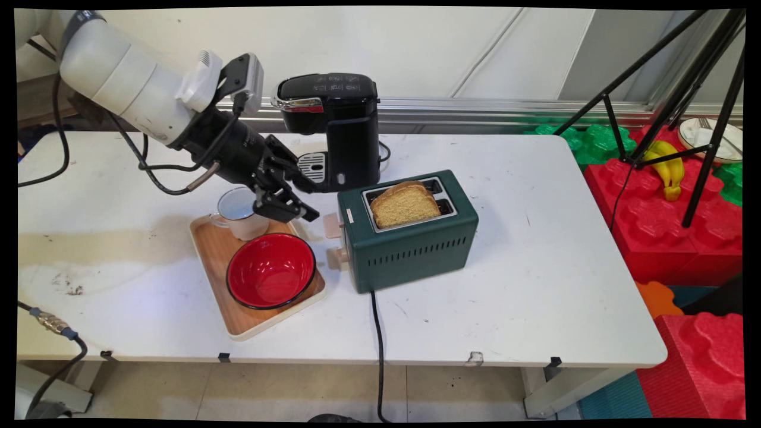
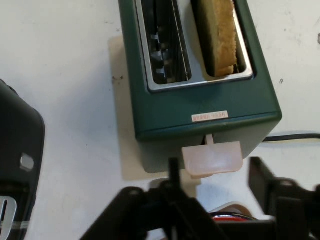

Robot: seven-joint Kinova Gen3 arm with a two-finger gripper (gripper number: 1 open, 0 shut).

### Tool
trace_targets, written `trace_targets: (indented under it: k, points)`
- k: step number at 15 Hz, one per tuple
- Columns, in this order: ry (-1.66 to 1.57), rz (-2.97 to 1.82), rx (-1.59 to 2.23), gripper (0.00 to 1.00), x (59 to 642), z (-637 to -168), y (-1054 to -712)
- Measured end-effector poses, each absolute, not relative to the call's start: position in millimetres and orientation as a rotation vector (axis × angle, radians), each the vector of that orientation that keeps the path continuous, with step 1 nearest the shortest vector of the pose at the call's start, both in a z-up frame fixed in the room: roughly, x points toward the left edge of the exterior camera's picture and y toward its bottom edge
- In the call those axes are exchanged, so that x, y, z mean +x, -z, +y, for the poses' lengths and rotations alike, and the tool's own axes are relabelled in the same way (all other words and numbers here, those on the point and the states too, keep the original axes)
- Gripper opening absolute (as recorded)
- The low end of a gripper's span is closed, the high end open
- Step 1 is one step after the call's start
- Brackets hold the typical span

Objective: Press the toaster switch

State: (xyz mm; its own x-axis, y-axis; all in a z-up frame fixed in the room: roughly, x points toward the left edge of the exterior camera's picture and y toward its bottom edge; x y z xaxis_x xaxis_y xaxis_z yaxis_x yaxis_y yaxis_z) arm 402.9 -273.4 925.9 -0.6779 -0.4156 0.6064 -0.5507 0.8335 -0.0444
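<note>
1. Main view: the gripper hangs low over the far end of the wooden tray, just beside the left end of the green toaster, which stands near the middle of the tabletop.
2. Main view: the fingers stand apart with nothing between them. They point toward the toaster's pale lever, close to it but apart.
3. Main view: a bread slice stands upright in the toaster's nearer slot, its top well proud of the slot. A knob sits below the lever.
4. Main view: on the tray are a red bowl and a white mug, the mug partly hidden under the gripper. A black coffee machine stands toward the tabletop's far edge, behind the gripper.
5. Hand view: the lever lies between the open fingers, just ahead of them; contact cannot be told. One toaster slot is empty.
6. Judgement: the lever looks stiff, smooth plastic, best met flat on its broad top face. The bread looks light and crumbly.
</note>
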Motion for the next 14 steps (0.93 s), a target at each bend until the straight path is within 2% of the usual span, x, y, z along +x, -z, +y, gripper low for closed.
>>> trace_targets:
  k: [14]
  points:
    - [-0.278,-2.395,0.727,0.0,387.9,-286.2,-889.4]
